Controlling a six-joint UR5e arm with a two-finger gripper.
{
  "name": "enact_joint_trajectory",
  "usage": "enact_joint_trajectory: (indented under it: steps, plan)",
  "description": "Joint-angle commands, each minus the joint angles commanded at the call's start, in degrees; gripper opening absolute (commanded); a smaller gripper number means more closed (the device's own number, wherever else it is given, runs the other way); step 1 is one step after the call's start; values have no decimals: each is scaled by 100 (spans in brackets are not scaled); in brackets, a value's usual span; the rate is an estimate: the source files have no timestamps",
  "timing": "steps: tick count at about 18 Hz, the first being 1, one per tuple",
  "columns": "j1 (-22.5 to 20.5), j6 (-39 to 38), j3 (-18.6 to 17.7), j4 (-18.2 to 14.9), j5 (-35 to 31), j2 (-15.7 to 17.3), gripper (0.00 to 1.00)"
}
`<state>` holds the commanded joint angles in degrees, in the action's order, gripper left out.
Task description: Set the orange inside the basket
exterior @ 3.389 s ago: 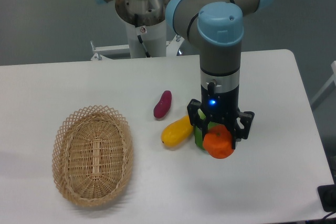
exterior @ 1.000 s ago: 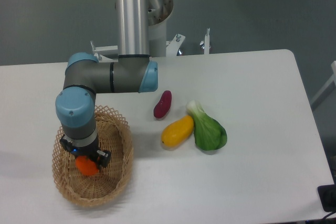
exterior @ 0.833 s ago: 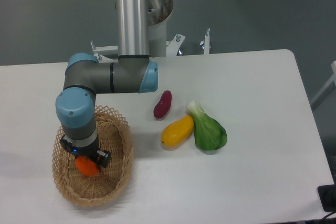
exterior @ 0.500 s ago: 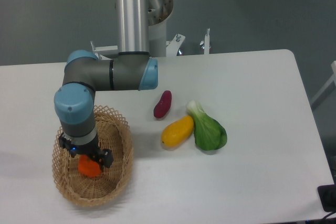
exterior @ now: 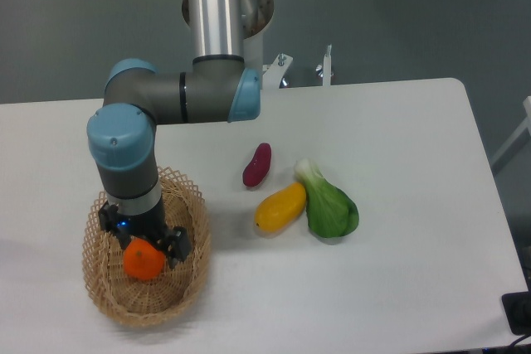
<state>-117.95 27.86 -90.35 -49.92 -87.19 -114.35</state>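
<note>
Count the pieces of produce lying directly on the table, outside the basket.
3. A purple sweet potato lies mid-table, a yellow fruit just below it, and a green leafy vegetable touches that fruit's right side. None seems hidden.

white table (exterior: 415, 138) bears basket (exterior: 192, 267), purple tuber (exterior: 257, 164) (beside yellow fruit (exterior: 280, 207)), greens (exterior: 330, 206).

Orange (exterior: 143, 261): small, round, bright orange, matte skin; sits inside the basket (exterior: 189, 275), near its middle. Basket: oval, shallow, light tan wicker with open lattice rim, lying flat, far larger than the orange.
</note>
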Motion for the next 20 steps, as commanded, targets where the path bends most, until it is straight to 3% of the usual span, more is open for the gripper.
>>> enact_joint_trajectory:
  steps: [20]
  plan:
    - [-211,361,-53,-44,0,141,100]
